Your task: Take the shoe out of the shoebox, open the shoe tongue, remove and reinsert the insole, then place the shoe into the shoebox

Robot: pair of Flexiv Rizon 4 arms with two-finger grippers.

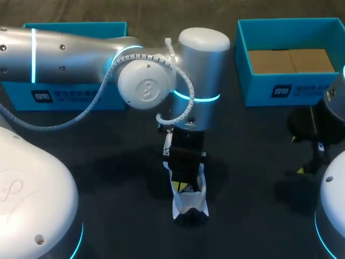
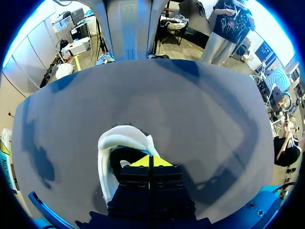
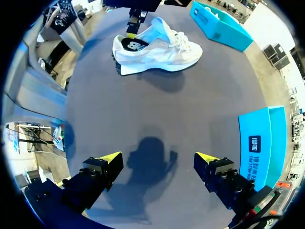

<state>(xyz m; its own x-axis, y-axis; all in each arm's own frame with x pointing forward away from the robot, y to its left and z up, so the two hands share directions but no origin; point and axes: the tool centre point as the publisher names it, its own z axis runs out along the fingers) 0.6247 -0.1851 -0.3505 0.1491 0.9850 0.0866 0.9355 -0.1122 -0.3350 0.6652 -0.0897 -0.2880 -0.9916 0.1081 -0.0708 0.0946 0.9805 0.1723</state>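
Left arm is stretched in across the middle of the table [image 1: 108, 162], and my left gripper [image 2: 151, 161] is down at the heel end of the white shoe [image 1: 190, 204]. Its yellow tips are pressed together and dipped just inside the shoe's opening. Whether anything thin is pinched between them I cannot tell. From my left wrist the white padded collar of the shoe [image 2: 121, 138] curls around the tips, with the dark inside just below.

The shoe is out on the dark tabletop, standing on its sole, well apart from both boxes. The left blue shoebox [image 1: 75, 100] sits at the far edge, half hidden behind my arm. The right blue shoebox [image 1: 291, 89] is at the far right, brown card showing inside.

Over on the right, my right gripper [image 3: 158, 157] hangs above bare table, fingers spread wide and holding nothing — only its own shadow lies between them. From there I see the shoe [image 3: 157, 50] side-on, laces up, well ahead of the fingers, with the left gripper [image 3: 129, 32] at its heel.
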